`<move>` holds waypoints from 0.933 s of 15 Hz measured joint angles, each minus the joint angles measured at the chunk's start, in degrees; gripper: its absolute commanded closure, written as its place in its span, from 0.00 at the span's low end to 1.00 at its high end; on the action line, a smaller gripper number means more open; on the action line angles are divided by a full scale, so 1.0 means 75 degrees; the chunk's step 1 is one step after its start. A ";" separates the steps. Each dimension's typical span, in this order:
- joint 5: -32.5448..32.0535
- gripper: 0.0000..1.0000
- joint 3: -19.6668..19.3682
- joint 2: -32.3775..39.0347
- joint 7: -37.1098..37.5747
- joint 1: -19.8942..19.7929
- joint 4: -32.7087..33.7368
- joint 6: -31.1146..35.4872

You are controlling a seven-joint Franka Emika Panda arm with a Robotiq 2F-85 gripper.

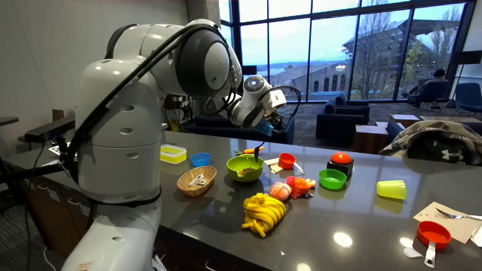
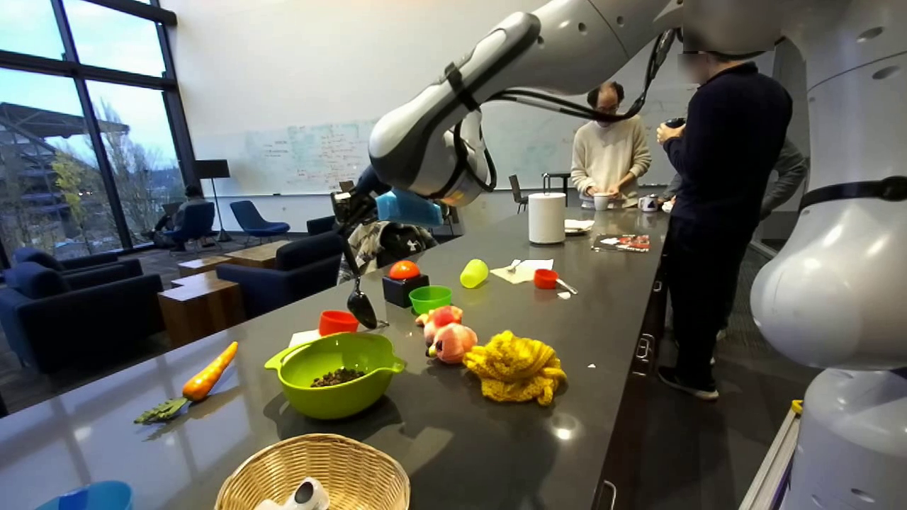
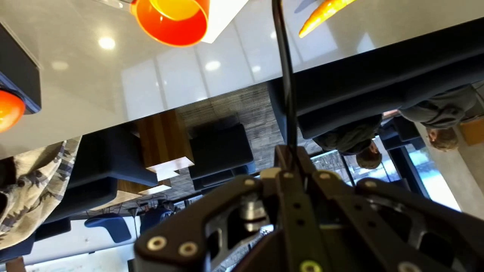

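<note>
My gripper (image 3: 291,155) is shut on the thin handle of a black spoon (image 2: 361,306). In the wrist view the handle runs up from between the fingertips and leaves the top edge, so the spoon's head is cut off there. Both exterior views show the spoon hanging head down, above and near the far rim of a lime green bowl (image 2: 319,398). Small dark brown pieces (image 2: 339,377) lie inside that bowl. Whether the spoon touches the rim cannot be judged. A red measuring cup (image 1: 287,161) stands beside the bowl on a pale napkin, and a toy carrot (image 2: 204,377) lies behind it.
On the dark counter are a wicker basket (image 2: 263,462), yellow knitted cloth (image 1: 263,212), plush toys (image 1: 280,191), a green cup (image 1: 333,180), a black box with red dome (image 1: 340,159) and a tipped yellow cup (image 1: 391,189). People (image 2: 737,156) stand along the counter.
</note>
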 measured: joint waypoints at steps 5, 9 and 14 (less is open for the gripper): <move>0.0198 0.99 0.0499 -0.0152 -0.0005 -0.0300 -0.0037 -0.0262; 0.0204 0.96 0.0917 -0.0204 -0.0007 -0.0267 -0.0045 -0.0508; 0.0204 0.96 0.1029 -0.0205 -0.0013 -0.0258 -0.0047 -0.0608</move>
